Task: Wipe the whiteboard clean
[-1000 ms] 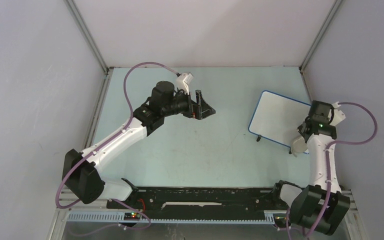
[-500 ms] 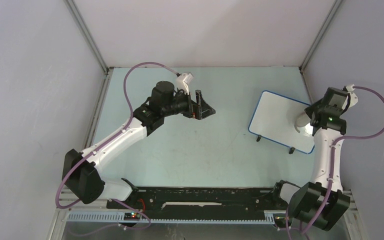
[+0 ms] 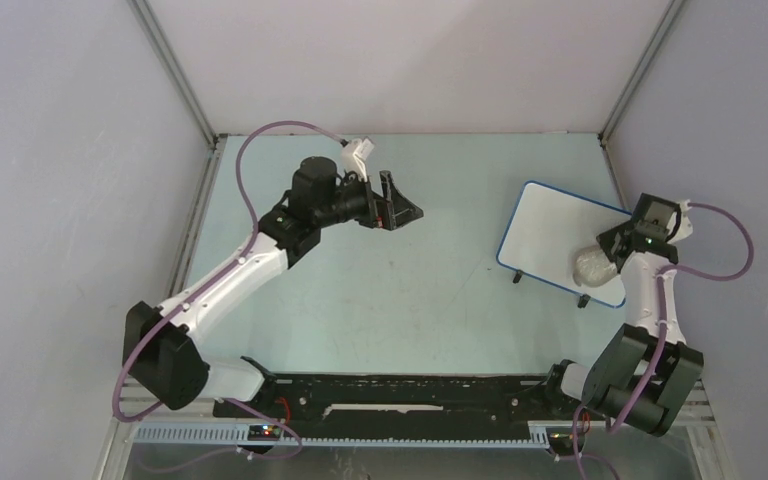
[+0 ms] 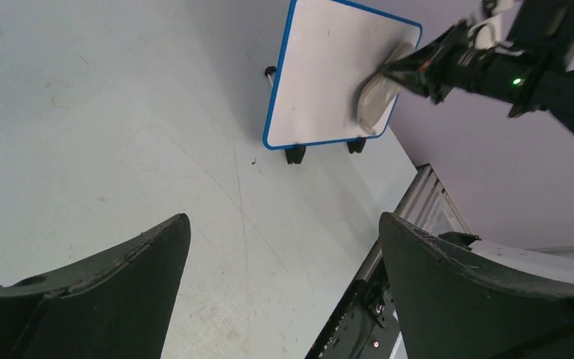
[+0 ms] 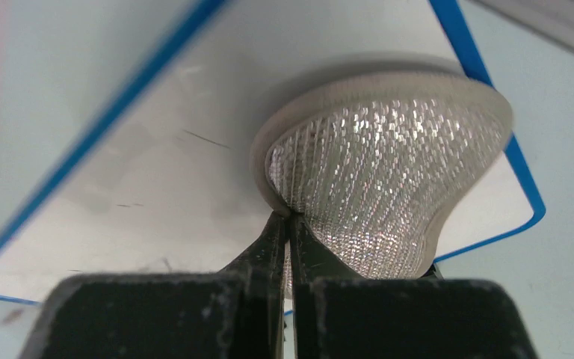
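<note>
Blue-rimmed whiteboard (image 3: 550,232) looks glossy white, faintly smudged beside the sponge (image 3: 592,265).

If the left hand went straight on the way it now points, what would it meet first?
Probably the bare table, short of the whiteboard. The left hand is open and angled down, though depth is hard to judge.

From above, the right jaws are visible ahead of their own wrist, which covers part of the sponge (image 3: 590,266). In the right wrist view the whiteboard (image 5: 157,149) runs off the top and left edges, and the sponge hides part of its rim. Faint marks on it are too small to read. The left jaws are cut off at the bottom of their own view.
</note>
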`<state>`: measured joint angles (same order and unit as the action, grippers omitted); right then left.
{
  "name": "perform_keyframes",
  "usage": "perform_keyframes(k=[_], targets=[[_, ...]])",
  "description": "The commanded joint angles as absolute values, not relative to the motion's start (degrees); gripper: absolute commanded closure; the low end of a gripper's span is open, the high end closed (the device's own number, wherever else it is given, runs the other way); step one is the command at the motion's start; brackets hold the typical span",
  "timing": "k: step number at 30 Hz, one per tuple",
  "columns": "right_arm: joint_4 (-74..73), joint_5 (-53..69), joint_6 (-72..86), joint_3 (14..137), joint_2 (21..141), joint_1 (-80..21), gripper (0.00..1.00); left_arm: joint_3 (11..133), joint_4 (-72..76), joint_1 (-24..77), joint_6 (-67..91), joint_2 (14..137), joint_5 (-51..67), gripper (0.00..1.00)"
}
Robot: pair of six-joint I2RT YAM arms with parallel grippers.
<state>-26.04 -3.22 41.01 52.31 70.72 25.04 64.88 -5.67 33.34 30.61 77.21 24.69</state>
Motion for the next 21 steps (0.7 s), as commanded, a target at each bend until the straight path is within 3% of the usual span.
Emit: perform_keyframes(k=[1,6,13,21], targets=[[-21.65,0.09,44.11,46.10,71.26,25.18,1.00,65.04,-3.13,33.12,30.79,74.25,25.67,0.02],[-22.10,1.28,41.95,41.33,67.73,21.30,1.00,64.76,-4.44,33.43,27.95,74.03,22.01,0.02],[-24.82,2.17,33.02,41.61,55.14,8.38,1.00,64.11,-5.56,34.22,23.41,72.40,16.89,0.02],[-29.56,-0.70,26.23,42.80,53.99,-21.47,1.00,58.30,-3.54,34.27,25.02,62.67,8.19,0.02]])
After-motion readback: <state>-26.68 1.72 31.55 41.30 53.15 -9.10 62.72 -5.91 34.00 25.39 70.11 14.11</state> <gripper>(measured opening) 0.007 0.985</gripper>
